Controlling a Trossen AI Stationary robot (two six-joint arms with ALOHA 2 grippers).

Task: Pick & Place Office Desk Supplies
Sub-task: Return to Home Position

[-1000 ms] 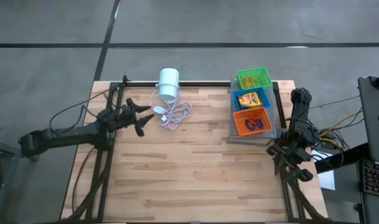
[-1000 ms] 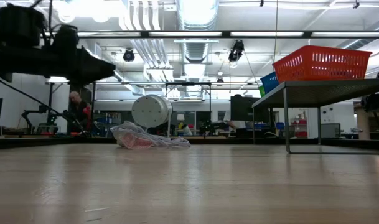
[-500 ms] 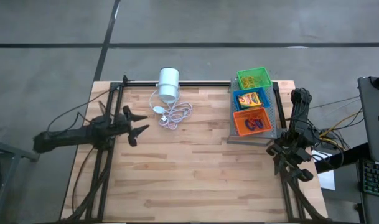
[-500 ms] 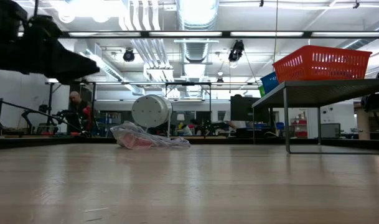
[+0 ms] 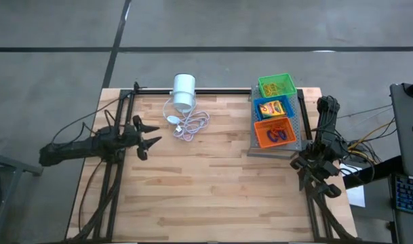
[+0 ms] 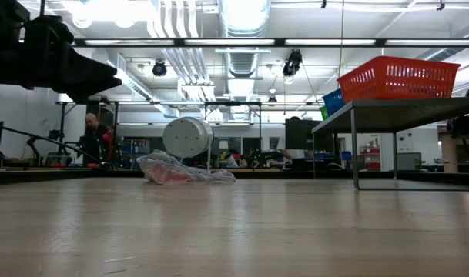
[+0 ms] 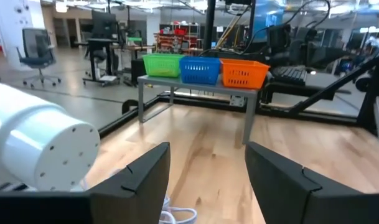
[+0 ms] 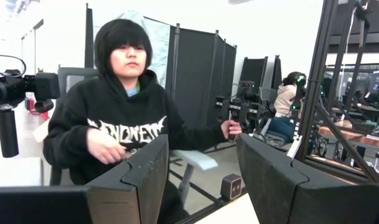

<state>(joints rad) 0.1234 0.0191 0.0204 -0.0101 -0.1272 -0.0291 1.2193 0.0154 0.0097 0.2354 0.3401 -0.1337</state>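
Three in a row from above: green basket (image 5: 274, 85), blue basket (image 5: 272, 107) and red-orange basket (image 5: 276, 131) sit on the grey tray (image 5: 274, 152) at the bench's (image 5: 213, 190) far right. The left claw (image 5: 152, 134) hovers released over the left side, and the right arm (image 5: 319, 156) is folded at the right edge. Low view: the tray stands raised on legs. Left wrist: baskets ahead, white cylinder (image 7: 40, 146) close by. Right wrist: right claw (image 8: 201, 143) partly open, grasping nothing.

The table (image 5: 213, 190) is pale, satin-smooth plank wood. The orange basket (image 7: 244, 73), blue basket (image 7: 200, 68) and green basket (image 7: 162, 64) are latticed plastic (the white cylinder (image 7: 40, 146) looks smooth and matt).
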